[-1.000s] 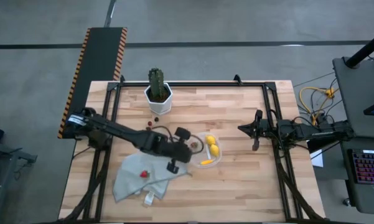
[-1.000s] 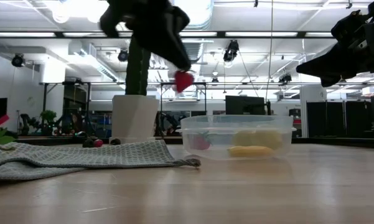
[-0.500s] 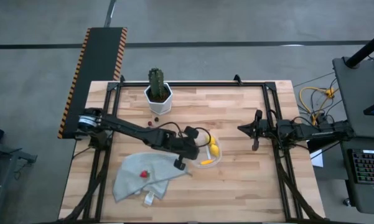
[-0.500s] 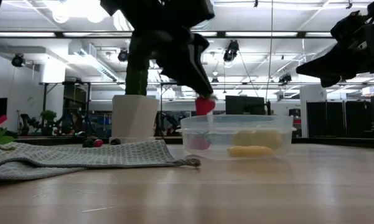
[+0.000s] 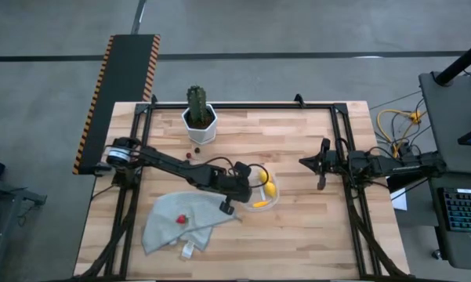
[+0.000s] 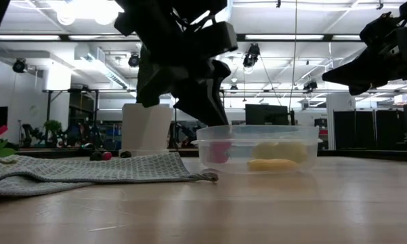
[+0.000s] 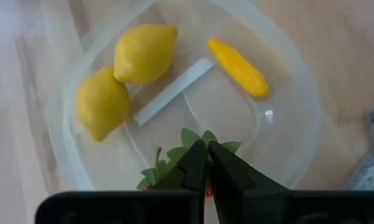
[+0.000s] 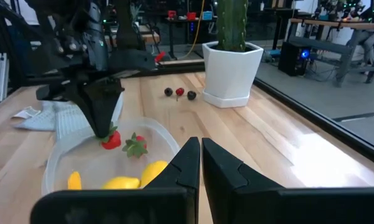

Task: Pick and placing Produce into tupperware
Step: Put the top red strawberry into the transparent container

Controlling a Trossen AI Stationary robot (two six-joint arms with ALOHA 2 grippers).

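The clear tupperware stands mid-table and holds two lemons, an orange-yellow elongated piece and a loose strawberry. My left gripper reaches into the tub over its left rim, shut on another strawberry. One more strawberry lies on the grey cloth. Tiny dark berries lie on the wood near the cactus pot. My right gripper waits shut above the table's right side. My left gripper pinches the strawberry at its green leafy top between its two fingertips. The fingers slant down from the table's left. The red fruit hangs below them inside the tub; whether it rests on the bottom I cannot tell.
A green cactus in a white hexagonal pot stands at the far left of the table. The crumpled cloth covers the near left part. A white tag lies at the cloth's near edge. Bare wood stretches right of the tub.
My left gripper has carried the strawberry toward the table's right and down: from above and left of the tub, over its rim, and now inside it. It stays shut on the fruit. The right arm has kept still.
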